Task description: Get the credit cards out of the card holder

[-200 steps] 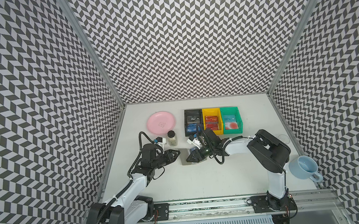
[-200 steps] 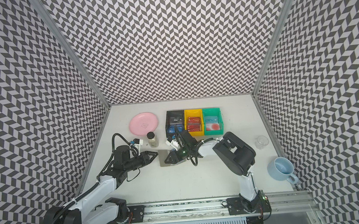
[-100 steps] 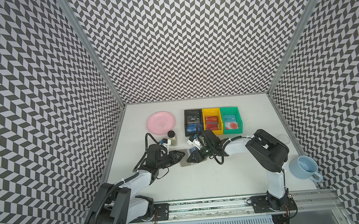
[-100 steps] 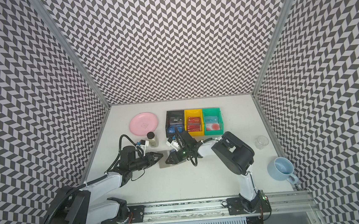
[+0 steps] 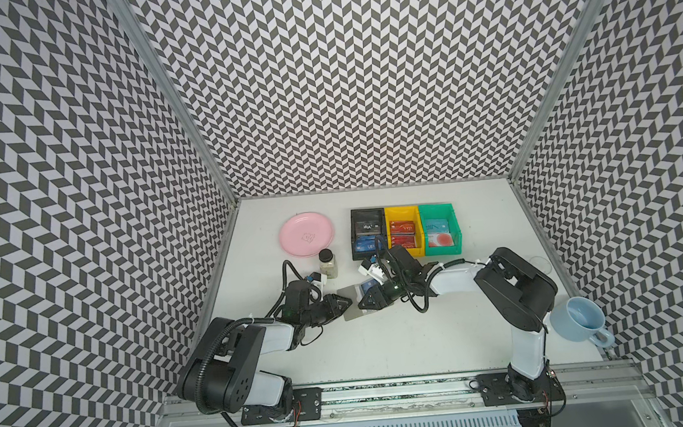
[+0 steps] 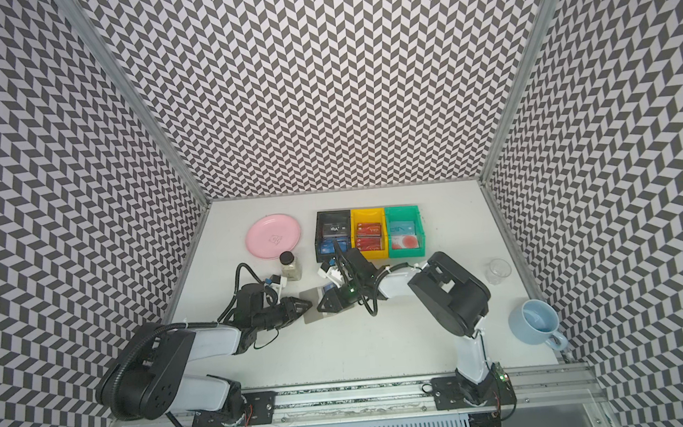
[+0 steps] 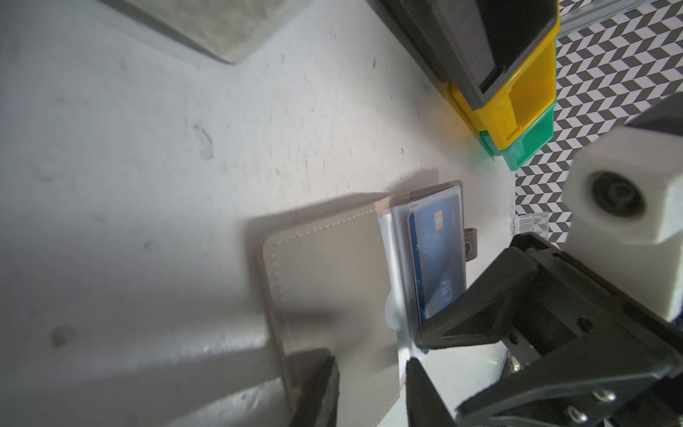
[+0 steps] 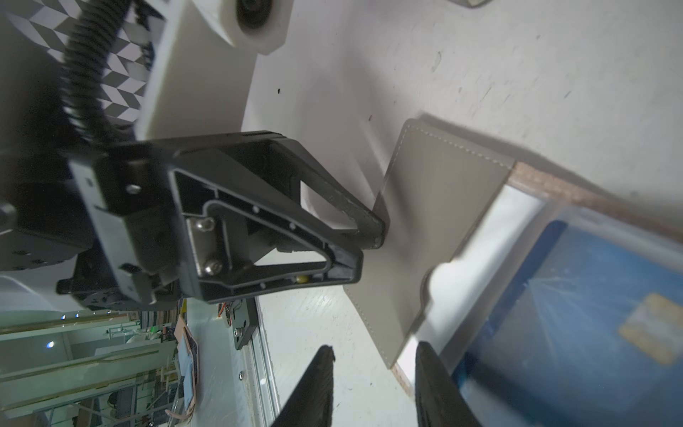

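While the right gripper [image 5: 362, 302] keeps its place over the open card holder [image 5: 354, 313] on the table [image 7: 184, 148], jaws slightly narrowed yet apart and empty, the left gripper [image 5: 347, 303] has swung in to the end of the grey cover [image 7: 325, 281], jaws part-open over it and clamping nothing. That reads as the left arm arriving to steady the holder so the right can draw out the blue card [image 7: 438, 255], which lies in its clear sleeve [image 7: 395, 258], not yet pulled. Both top views show little of the holder under the two grippers; a right finger [image 7: 480, 310] covers the card's near end, and whether the left tips press the cover, or more cards sit beneath, cannot be told.
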### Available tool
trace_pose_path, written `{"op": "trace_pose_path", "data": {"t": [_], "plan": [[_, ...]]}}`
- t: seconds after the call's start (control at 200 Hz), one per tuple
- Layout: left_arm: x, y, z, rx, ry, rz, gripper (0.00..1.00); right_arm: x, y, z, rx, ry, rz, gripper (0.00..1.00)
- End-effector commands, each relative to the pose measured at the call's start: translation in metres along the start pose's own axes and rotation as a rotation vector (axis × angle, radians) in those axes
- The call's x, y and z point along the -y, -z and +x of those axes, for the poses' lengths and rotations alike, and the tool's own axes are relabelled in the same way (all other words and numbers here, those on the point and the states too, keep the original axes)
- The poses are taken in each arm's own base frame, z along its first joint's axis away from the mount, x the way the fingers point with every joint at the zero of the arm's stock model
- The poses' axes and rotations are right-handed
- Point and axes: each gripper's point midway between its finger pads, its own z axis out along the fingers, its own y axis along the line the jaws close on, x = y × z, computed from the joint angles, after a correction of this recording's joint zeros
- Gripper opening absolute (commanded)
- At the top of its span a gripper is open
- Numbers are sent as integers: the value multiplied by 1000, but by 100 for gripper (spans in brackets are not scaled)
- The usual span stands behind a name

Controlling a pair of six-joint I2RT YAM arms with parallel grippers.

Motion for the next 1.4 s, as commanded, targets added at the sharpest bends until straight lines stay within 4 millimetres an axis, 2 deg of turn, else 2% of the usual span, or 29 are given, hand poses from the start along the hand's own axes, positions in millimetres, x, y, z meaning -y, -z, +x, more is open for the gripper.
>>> {"op": "trace_pose_path", "data": {"t": [0.0,0.105,0.215,0.401,0.596,0.721,0.971,1.182,1.392], "plan": [[1,1,-3,23,-21,2,33,-11,23,-20,65,57,26,36],[4,2,-4,25,-26,4,33,-6,36,-31,94,63,74,33],[6,4,-5,32,-32,5,33,7,37,-35,86,52,118,26],[15,1,-6,25,-44,23,33,34,27,-27,52,14,194,19],[22,-5,-4,11,-52,35,33,54,31,-21,60,-16,260,17],[25,-7,-5,8,-52,46,33,60,37,-17,64,-26,278,16],[30,-13,-7,1,-55,63,33,60,47,-16,70,-12,278,16],[35,-22,-7,-16,-55,85,33,72,37,-4,36,-43,278,16],[35,-33,-4,-39,-49,100,32,75,33,2,26,-56,267,16]]}}
